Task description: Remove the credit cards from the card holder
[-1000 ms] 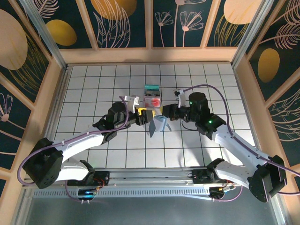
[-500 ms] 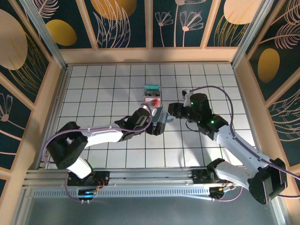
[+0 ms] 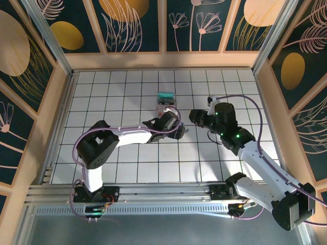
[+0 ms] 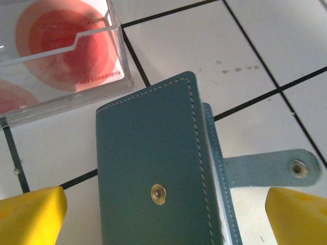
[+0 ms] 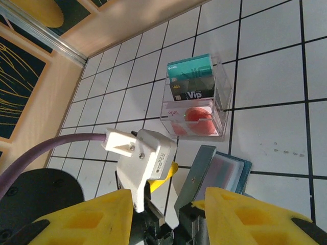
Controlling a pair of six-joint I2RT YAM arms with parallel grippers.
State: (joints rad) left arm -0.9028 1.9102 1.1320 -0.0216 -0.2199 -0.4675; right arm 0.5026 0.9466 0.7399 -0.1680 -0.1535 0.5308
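Left wrist | card holder (image 4: 153,168) folded, strap (image 4: 265,171) unsnapped | left fingers (image 4: 30,217) astride

card holder (image 4: 148,168): slate-blue, flap unsnapped | credit cards (image 5: 190,69): teal, pinkish (just beside holder)

Stretched from the near left corner to the middle of the white gridded table (image 3: 112,87): the left arm (image 3: 127,137), with the left gripper (image 3: 173,125) low over the slate-blue card holder (image 3: 180,131), most of it hidden beneath. Just behind, in a small clear box (image 3: 158,108), the teal card (image 3: 164,95) at the far end and the pinkish card (image 3: 166,107) with its red mark nearer. To the right, near the holder yet apart from it, the right gripper (image 3: 195,116) on the right arm (image 3: 260,163), bent in from the near right corner. All around, dark floral panels (image 3: 133,25) in pale wooden frames.
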